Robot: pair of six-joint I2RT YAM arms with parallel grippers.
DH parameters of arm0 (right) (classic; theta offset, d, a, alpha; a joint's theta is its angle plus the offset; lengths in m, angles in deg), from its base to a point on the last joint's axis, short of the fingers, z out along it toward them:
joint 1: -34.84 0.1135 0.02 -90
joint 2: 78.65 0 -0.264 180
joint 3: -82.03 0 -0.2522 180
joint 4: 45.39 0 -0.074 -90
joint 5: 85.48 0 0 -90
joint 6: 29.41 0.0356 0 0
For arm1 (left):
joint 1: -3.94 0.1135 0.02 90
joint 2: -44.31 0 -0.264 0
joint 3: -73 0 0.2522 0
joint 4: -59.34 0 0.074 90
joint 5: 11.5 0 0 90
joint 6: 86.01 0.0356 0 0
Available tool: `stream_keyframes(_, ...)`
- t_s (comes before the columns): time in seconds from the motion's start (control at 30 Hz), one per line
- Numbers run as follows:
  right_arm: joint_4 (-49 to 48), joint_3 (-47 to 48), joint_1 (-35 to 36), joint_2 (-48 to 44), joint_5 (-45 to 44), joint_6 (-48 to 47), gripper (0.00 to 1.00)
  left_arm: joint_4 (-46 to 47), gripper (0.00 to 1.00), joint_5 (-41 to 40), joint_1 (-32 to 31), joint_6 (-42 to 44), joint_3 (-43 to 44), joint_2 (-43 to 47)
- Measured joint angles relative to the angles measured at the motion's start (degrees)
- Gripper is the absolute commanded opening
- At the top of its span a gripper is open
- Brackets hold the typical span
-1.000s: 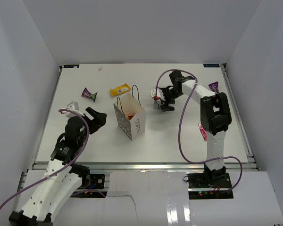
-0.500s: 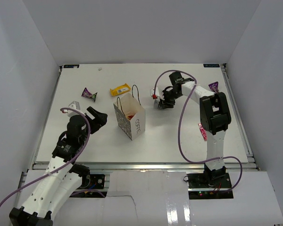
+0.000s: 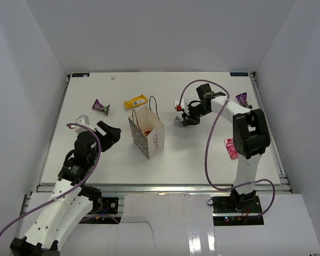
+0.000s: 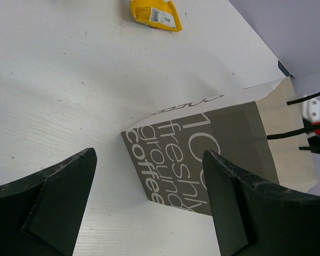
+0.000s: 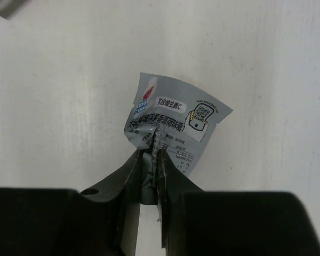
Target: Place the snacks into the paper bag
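Foil packet [image 5: 173, 125] — thin, light, crinkly and likely a bit slippery — is not in the paper bag [image 3: 148, 136] yet but a little way to its right, with the right gripper [image 5: 151, 160] pinched shut on a crumpled fold of its lower part, while the left gripper [image 4: 148, 157] stands wide open beside the bag

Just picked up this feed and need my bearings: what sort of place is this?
Likely a robot test cell: a white table boxed in by plain white walls, two arms bolted at its near edge, only a paper bag and a few snacks on it.
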Motion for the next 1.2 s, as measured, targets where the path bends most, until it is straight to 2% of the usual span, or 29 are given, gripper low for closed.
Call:
stream_keyframes(0.2,0.96,-6.34,-1.95,-16.44,9.88,4.52,0.11,0.02,0.9,-0.04,0.0,0.0,0.0,0.9)
stream_keyframes(0.43,1.42,-7.1,-1.49,-35.56,21.07,10.47,0.08,0.44,0.9,-0.17,0.0,0.04,0.37,0.44)
stream_keyframes(0.57,-2.01,-7.39,3.17,-41.77,23.91,19.39,0.08,1.03,0.9,-0.17,0.0,0.04,0.46,0.04)
stream_keyframes(0.67,-8.2,-7.5,9.53,-43.04,23.82,30.53,0.08,1.42,0.9,-0.15,0.0,0.07,0.46,-0.04)
stream_keyframes(0.77,-15.28,-7.93,14.32,-42.1,21.62,41.94,0.08,1.51,0.9,-0.04,0.0,0.07,0.46,0.0)
stream_keyframes(0.9,-22.23,-7.85,19.8,-38.99,11.32,53.2,0.08,1.46,0.9,0.09,0.0,-0.07,0.46,0.81)
stream_keyframes(1.13,-31.23,-7.76,24.63,-32.3,-4.74,67.12,0.08,1.27,0.9,0.02,0.0,-1.05,0.46,2.91)
stream_keyframes(1.2,-32.98,-7.76,24.81,-31.17,-7.74,69.13,0.15,1.22,0.9,0.0,0.0,-1.29,0.46,2.91)
